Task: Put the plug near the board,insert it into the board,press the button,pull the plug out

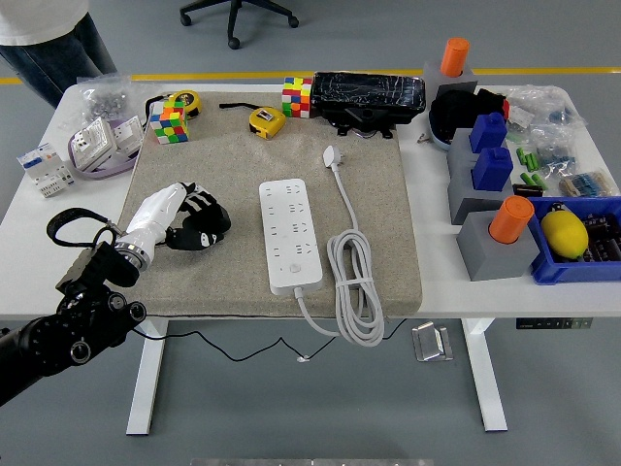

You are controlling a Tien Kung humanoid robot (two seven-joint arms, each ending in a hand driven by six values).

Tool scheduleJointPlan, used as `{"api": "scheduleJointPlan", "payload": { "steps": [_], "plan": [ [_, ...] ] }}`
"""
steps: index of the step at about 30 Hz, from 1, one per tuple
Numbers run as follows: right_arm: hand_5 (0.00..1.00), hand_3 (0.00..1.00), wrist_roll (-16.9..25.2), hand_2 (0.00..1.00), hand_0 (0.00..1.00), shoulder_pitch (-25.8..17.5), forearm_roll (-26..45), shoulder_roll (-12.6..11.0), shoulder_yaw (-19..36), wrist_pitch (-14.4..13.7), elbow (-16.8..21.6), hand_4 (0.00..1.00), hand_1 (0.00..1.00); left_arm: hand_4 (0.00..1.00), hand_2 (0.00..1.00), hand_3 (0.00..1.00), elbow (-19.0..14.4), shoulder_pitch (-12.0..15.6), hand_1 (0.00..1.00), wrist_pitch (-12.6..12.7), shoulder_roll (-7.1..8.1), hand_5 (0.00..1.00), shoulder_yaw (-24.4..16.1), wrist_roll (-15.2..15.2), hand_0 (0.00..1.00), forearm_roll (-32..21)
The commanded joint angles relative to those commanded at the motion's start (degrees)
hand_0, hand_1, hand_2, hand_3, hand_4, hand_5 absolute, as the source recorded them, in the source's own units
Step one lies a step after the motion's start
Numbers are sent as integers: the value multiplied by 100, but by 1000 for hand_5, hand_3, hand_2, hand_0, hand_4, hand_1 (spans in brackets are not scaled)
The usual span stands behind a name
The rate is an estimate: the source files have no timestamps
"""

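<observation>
My left hand (186, 209) curls over the chunky black plug adapter (206, 225) on the beige mat, left of the white power strip (289, 236); rigid, light and probably smooth, it wants gripping across its flat sides.

White plug (334, 155) unplugged, beyond white board (289, 235).

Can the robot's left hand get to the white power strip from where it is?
Probably yes. The left hand sits on the mat, over the black plug, just left of the white power strip. Only bare mat lies between them, so nothing seems to block the way.
</observation>
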Motion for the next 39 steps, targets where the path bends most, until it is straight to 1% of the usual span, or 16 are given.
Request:
{"api": "scheduleJointPlan", "payload": {
  "steps": [2, 3, 6, 10, 12, 14, 15, 17, 20, 27, 30, 34, 39],
  "plan": [
    [589, 566, -2, 641, 608, -1, -3, -4, -6, 2, 2, 976, 666, 861, 565, 566, -5, -2, 509, -9, 4, 13, 3, 15, 514, -8],
    [589, 567, 0, 641, 608, -1, -5, -7, -3, 0, 8, 976, 665, 802, 546, 560, -20, 3, 492, -19, 11, 2, -5, 21, 464, -7],
    [589, 567, 0, 641, 608, 2, -15, -11, 12, 1, 21, 976, 665, 802, 546, 560, -101, 25, 492, -9, 33, 2, -41, -54, 464, -40],
    [589, 566, 0, 641, 608, -2, -22, -15, 20, 0, 26, 976, 665, 783, 538, 557, -335, 61, 487, -58, 80, 2, -144, -247, 458, -199],
    [589, 566, 0, 641, 608, -8, -21, -19, 26, -2, 29, 976, 665, 783, 538, 557, -468, 58, 487, -122, 92, 2, -182, -387, 458, -336],
    [589, 566, 0, 641, 608, -13, -23, -23, 26, -2, 30, 976, 665, 783, 538, 557, -601, 27, 487, -245, 92, 2, -187, -535, 458, -471],
    [589, 566, 0, 640, 608, -13, -22, -24, 26, -2, 30, 976, 665, 776, 532, 553, -638, 4, 485, -304, 85, 2, -178, -586, 478, -519],
    [589, 566, 0, 640, 608, -11, -22, -26, 24, -3, 30, 976, 665, 776, 532, 553, -676, -51, 485, -439, 64, 2, -143, -662, 478, -585],
    [589, 566, 0, 640, 608, -5, -24, -27, 20, -1, 40, 976, 665, 776, 532, 553, -679, -154, 485, -557, 21, 2, -23, -669, 478, -591],
    [589, 566, -1, 641, 608, 11, -23, -25, 7, 1, 53, 976, 665, 771, 536, 555, -617, -316, 494, -630, -42, 2, 300, -676, 496, -576],
    [589, 566, 0, 641, 608, 17, -19, -23, 7, 1, 53, 976, 665, 771, 536, 555, -585, -351, 494, -625, -58, 2, 390, -670, 496, -523],
    [589, 566, -1, 640, 608, 24, -26, -29, 10, 1, 69, 976, 665, 766, 537, 557, -425, -401, 496, -584, -81, 2, 508, -657, 496, -372],
    [590, 566, -2, 641, 608, 30, -30, -35, 4, 1, 81, 977, 665, 760, 538, 557, -344, -438, 499, -535, -64, 2, 591, -667, 497, -322]
  ]
}}
